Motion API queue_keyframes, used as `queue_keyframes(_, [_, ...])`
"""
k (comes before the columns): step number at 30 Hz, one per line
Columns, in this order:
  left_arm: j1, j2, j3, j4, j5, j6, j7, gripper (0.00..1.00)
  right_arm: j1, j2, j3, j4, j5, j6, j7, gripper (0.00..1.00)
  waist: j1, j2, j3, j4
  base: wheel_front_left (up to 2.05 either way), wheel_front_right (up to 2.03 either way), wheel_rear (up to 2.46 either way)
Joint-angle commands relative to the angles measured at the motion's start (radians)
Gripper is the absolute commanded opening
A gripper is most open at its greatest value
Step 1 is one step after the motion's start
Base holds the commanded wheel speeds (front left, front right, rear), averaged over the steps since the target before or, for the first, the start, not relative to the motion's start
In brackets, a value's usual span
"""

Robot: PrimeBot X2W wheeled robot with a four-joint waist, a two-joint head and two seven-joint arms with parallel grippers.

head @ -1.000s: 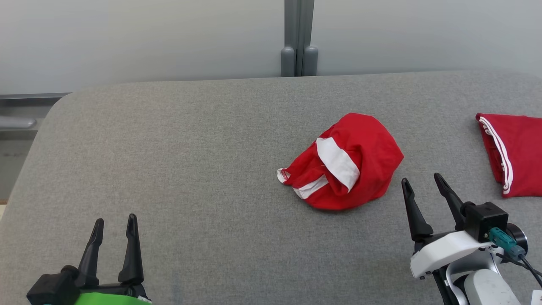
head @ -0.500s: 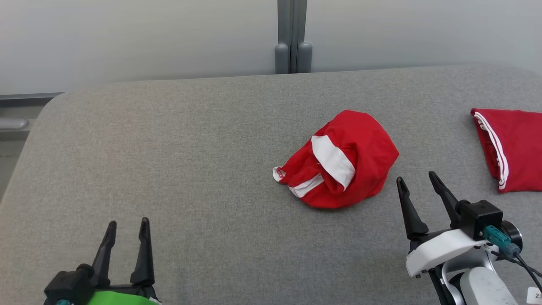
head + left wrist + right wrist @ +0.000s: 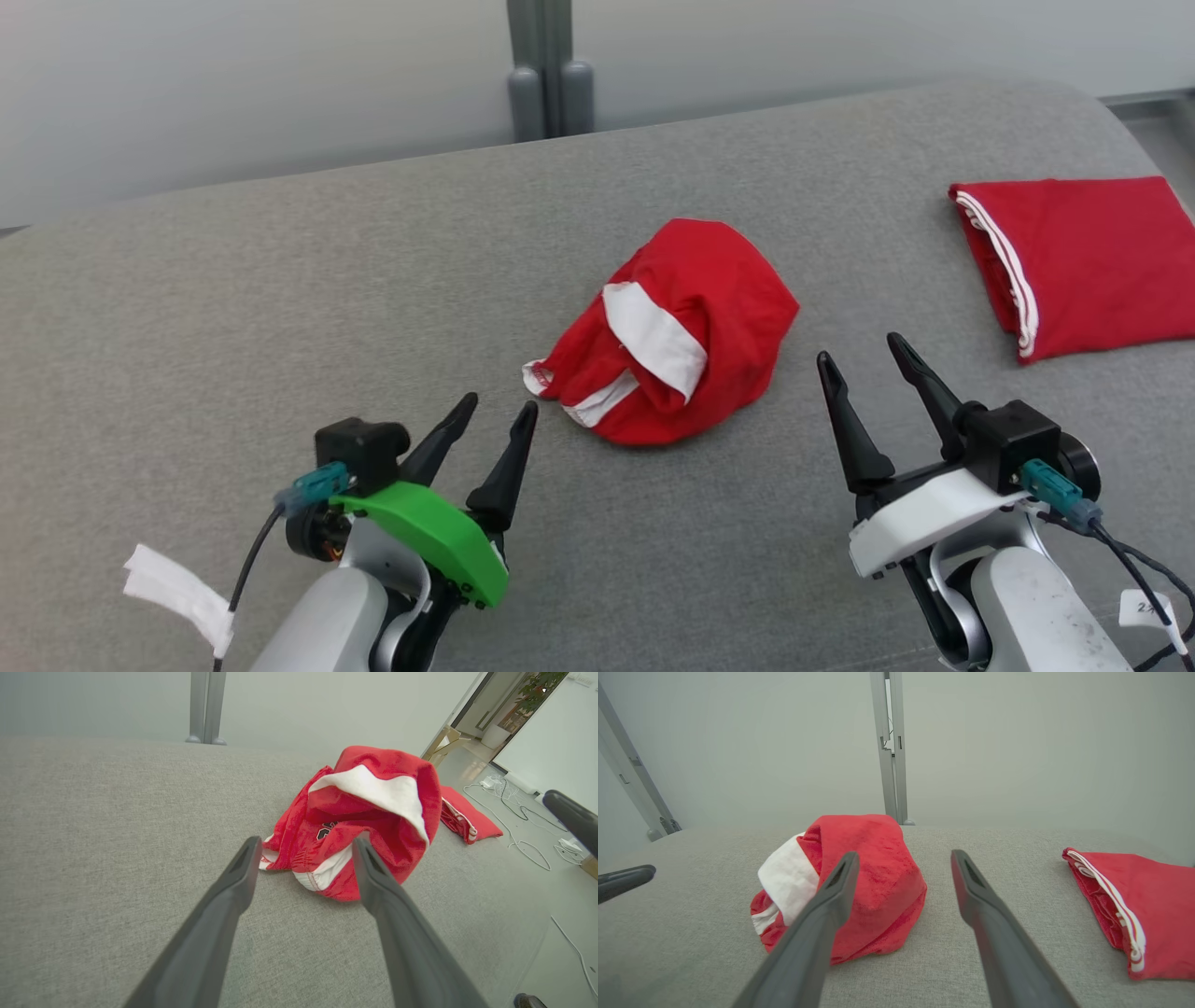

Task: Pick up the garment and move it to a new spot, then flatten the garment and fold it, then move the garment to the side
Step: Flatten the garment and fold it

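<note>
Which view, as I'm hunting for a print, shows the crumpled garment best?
Left wrist: the crumpled garment is close, showing a dark print. Head view shows it from above; right wrist, mostly its red back.

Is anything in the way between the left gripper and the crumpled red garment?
Nothing visible: only bare grey surface lies between the open left gripper and the crumpled garment. The folded red garment lies apart, farther right.

The crumpled garment was soft red cloth with smooth white bands; the folded garment looked alike. The table cover was coarse, matt grey woven fabric. The left gripper and right gripper each had 2 matt dark plastic fingers.
</note>
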Motion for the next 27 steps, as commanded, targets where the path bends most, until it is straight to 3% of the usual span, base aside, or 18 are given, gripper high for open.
queue_keyframes(1, [-0.039,0.014,-0.032,0.030,-0.019,-0.004,0.016,1.00,-0.016,0.005,0.004,0.001,0.005,-0.002,-0.009,1.00,0.0000,-0.0001,0.059,-0.090,0.00,0.00,0.00])
queue_keyframes(6, [-0.116,0.006,-0.073,0.163,-0.059,0.000,0.046,1.00,-0.030,0.011,0.008,0.008,0.005,-0.002,-0.023,1.00,0.0000,-0.0001,0.097,-0.167,0.00,0.00,0.00])
queue_keyframes(9, [-0.151,-0.017,-0.065,0.254,-0.068,0.028,0.062,1.00,-0.037,0.015,0.006,0.017,0.011,-0.002,-0.033,1.00,0.0000,-0.0001,0.112,-0.201,0.00,0.00,0.00])
queue_keyframes(17, [-0.214,-0.057,-0.041,0.381,-0.109,0.050,0.083,1.00,-0.044,0.019,0.011,0.043,0.021,-0.002,-0.051,1.00,0.0000,-0.0001,0.118,-0.237,0.00,0.00,0.00])
queue_keyframes(18, [-0.225,-0.062,-0.036,0.390,-0.111,0.051,0.071,0.10,-0.044,0.020,0.011,0.045,0.021,-0.002,-0.053,1.00,0.0000,-0.0001,0.116,-0.237,0.00,0.00,0.00])
queue_keyframes(19, [-0.234,-0.065,-0.032,0.395,-0.116,0.050,0.068,0.00,-0.045,0.020,0.010,0.046,0.021,-0.002,-0.054,1.00,0.0000,-0.0001,0.115,-0.237,0.00,0.00,0.00])
queue_keyframes(27, [-0.339,-0.083,-0.035,0.313,-0.084,0.026,-0.057,0.00,-0.040,0.014,0.008,0.047,0.011,-0.002,-0.051,1.00,0.0000,-0.0001,0.093,-0.195,0.00,0.00,0.00])
